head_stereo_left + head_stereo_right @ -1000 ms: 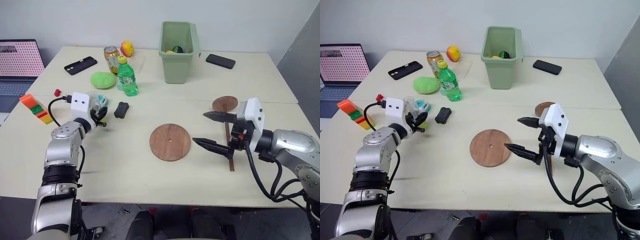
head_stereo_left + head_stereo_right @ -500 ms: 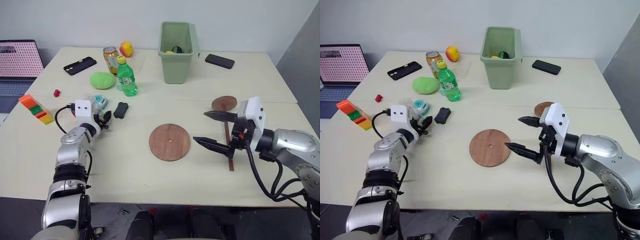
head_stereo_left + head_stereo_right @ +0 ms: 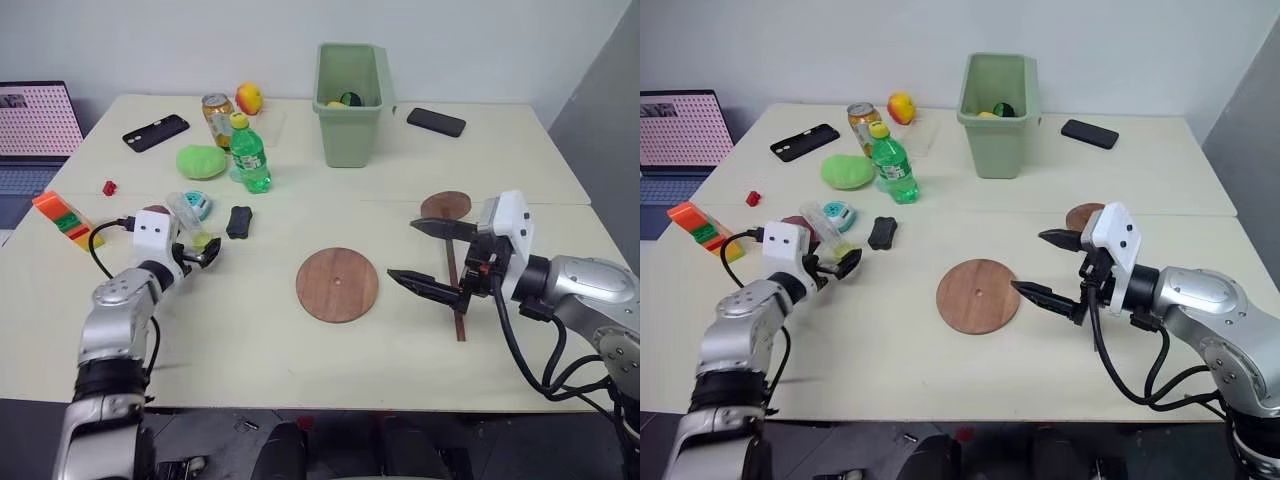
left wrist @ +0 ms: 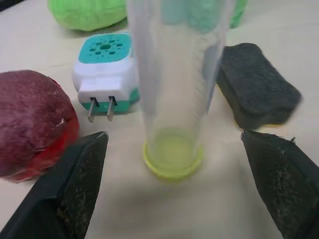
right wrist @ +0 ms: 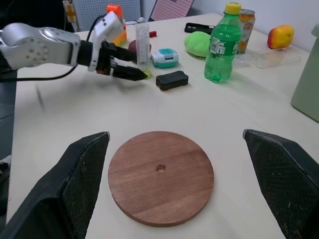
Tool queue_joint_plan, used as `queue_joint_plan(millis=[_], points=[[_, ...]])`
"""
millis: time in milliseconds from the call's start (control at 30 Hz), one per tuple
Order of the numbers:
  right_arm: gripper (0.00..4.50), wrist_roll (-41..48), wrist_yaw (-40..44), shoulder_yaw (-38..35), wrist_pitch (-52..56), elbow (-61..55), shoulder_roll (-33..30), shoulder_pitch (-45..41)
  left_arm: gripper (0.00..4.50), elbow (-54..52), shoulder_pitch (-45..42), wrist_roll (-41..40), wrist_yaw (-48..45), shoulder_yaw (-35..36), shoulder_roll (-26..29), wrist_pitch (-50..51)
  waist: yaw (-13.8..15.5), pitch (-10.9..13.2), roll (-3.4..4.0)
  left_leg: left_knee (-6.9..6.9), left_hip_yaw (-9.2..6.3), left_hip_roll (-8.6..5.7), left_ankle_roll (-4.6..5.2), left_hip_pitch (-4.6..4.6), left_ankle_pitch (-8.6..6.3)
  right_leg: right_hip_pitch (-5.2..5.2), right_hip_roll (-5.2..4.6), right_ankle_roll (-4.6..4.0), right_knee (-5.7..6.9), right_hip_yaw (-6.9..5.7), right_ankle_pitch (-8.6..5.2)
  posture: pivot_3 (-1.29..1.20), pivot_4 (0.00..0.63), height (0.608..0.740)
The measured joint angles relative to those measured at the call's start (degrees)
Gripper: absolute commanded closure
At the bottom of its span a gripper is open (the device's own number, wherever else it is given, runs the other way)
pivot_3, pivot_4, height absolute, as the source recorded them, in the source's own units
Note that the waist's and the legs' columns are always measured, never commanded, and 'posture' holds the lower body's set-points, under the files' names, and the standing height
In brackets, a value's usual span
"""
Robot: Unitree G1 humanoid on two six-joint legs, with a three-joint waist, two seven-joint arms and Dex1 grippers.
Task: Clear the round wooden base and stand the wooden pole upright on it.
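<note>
The round wooden base (image 3: 337,284) lies flat mid-table with its centre hole showing and nothing on it. The wooden pole (image 3: 458,300) lies on the table to its right, with its disc end (image 3: 446,206) pointing away from me. My right gripper (image 3: 402,250) hangs open between base and pole, holding nothing; in the right wrist view its fingers (image 5: 79,179) frame the base (image 5: 160,177). My left gripper (image 3: 203,248) is open at the table's left, its fingers (image 4: 75,189) either side of a clear cylinder (image 4: 174,99) with a yellow-green foot, which stands upright on the table.
Around the cylinder lie a teal plug (image 4: 104,64), a black eraser (image 3: 237,220), a maroon lump (image 4: 30,124) and a green plush (image 3: 201,161). Further back stand a green bottle (image 3: 247,155), a can (image 3: 215,105), a green bin (image 3: 352,100) and two phones (image 3: 157,130). A laptop (image 3: 30,130) is far left.
My left gripper has come down a little, opened and let go of the clear cylinder. The cylinder now stands on the table. The right arm has kept still.
</note>
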Motion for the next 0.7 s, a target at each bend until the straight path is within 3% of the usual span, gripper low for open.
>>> queue_joint_plan(millis=[233,433,533,700], points=[[0.0,0.04,0.76,-0.41,0.05,0.09,-0.28,0.66,0.03,-20.0,11.05,-4.47,-1.88,5.7,3.63,6.08,0.1,0.0,0.0,-0.02,0.02,0.06,0.02,0.0,-0.01,0.01,-0.03,0.0,-0.02,0.02,0.0,0.0,0.15,0.74],[0.0,0.0,2.59,-2.26,0.04,1.9,-2.11,2.39,0.03,-37.69,15.43,-15.56,-7.45,10.66,8.01,13.43,0.37,0.02,-0.03,0.0,0.02,0.01,0.02,0.01,-0.01,0.1,-0.05,0.0,-0.04,-0.02,0.0,0.0,0.15,0.74],[0.0,0.05,3.29,-3.14,0.49,5.11,-2.87,1.64,0.03,-41.82,11.19,-20.38,-11.66,8.99,11.71,15.46,0.44,0.02,-0.04,0.0,0.06,-0.11,0.02,0.13,-0.01,0.2,-0.04,0.01,-0.05,-0.01,0.0,0.0,0.15,0.74],[0.0,-5.19,2.59,0.74,3.51,14.2,-6.07,-3.45,0.03,-37.52,0.22,-21.46,-20.16,-0.69,13.04,13.73,0.07,0.02,-0.02,-0.07,0.19,-0.08,0.02,0.24,-0.02,0.18,0.06,0.0,-0.04,0.08,0.0,0.0,0.15,0.74]])
